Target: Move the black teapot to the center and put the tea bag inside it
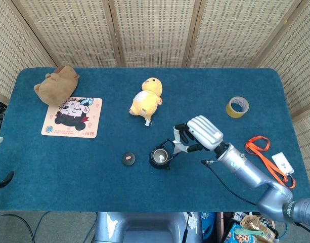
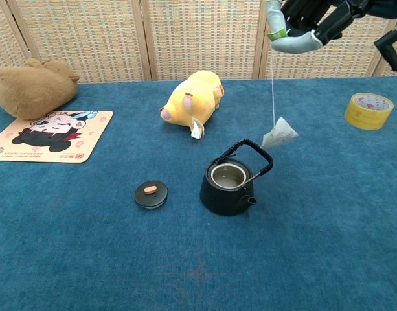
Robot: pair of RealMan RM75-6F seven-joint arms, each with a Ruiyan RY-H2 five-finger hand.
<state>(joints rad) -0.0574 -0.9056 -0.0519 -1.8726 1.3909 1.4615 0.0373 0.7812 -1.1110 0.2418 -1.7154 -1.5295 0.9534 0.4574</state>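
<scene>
I am on the second half of the job: the black teapot already sits near the middle of the bench with its mouth open, and its lid lies on the cloth just to its left. My right robot hand is high above the pot, pinching the paper tag at the top of the string, and the tea bag dangles from it in the air. In the chest view the bag hangs just beyond the raised handle, off to the right of the opening and not yet over it. The head view shows the same robot hand close beside the pot.

I judge the next move to be a short carry toward the pot's mouth so the bag clears the handle arch, then a slow descent until the bag drops inside. The string lets the bag swing, so I want it steady before lowering, or it may catch on the handle or land on the rim.

My left robot hand shows only at the left edge of the head view.
</scene>
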